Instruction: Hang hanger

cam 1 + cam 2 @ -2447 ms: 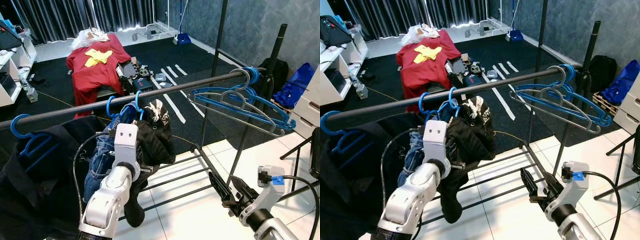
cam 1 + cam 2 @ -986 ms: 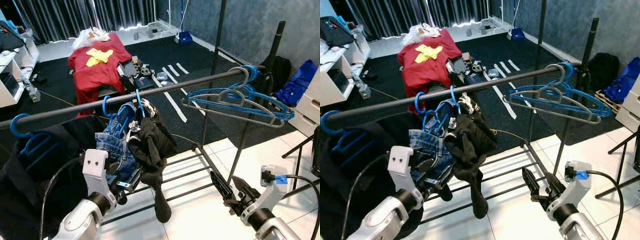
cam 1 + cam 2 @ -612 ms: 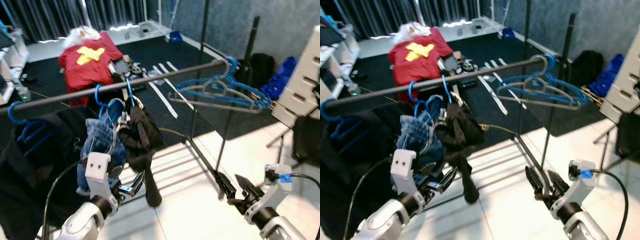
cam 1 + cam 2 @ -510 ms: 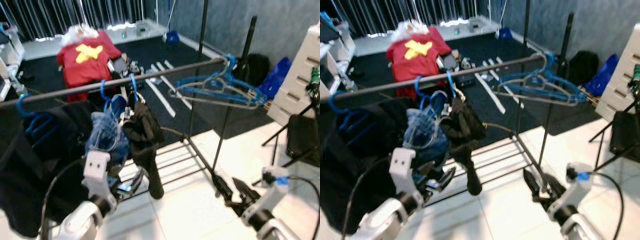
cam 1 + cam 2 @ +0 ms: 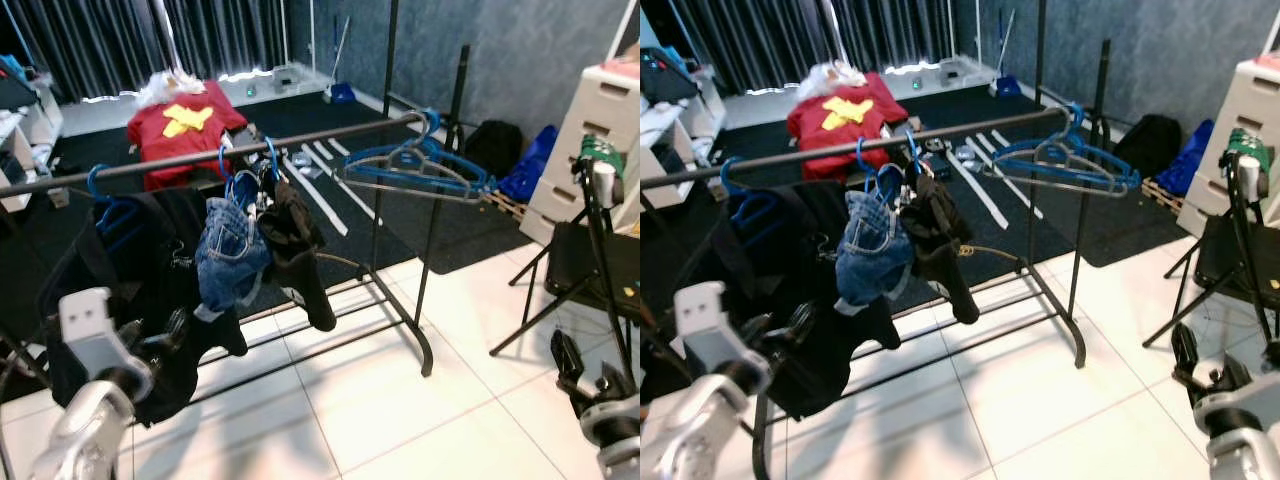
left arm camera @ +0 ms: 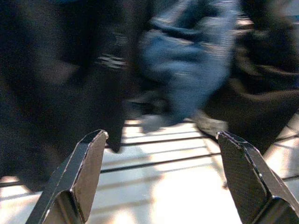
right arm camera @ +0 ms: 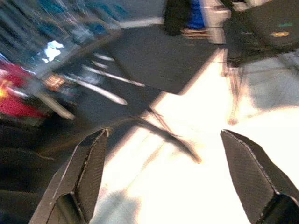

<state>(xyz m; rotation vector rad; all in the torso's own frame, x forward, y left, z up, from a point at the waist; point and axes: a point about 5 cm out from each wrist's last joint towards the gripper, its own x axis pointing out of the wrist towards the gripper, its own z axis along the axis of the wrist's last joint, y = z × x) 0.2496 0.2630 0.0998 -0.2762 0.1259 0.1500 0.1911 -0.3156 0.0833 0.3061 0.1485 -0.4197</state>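
A black clothes rail (image 5: pixel 300 143) carries blue hangers with a dark jacket (image 5: pixel 130 265), a pair of jeans (image 5: pixel 232 250) and a black garment (image 5: pixel 296 245). Several bare blue and grey hangers (image 5: pixel 415 168) hang at its right end. My left gripper (image 5: pixel 172 328) is low at the left, in front of the jacket and apart from the rail. In the left wrist view it (image 6: pixel 162 134) is open, with nothing between its fingers. My right gripper (image 5: pixel 566 358) is low at the right over the tiles, and it (image 7: pixel 164 132) is also open and holds nothing.
A black stand with a seat (image 5: pixel 590 265) and a white drawer unit (image 5: pixel 588 135) are at the right. Behind the rack a red cloth (image 5: pixel 178 122) covers something on dark carpet, and bags (image 5: pixel 505 160) lie by the wall. White tiles (image 5: pixel 380 400) stretch in front of the rack.
The whole picture has shifted and the rack looks farther off, so the camera has moved back. My left gripper has moved from the hung clothes to the left; the right arm shows lower.
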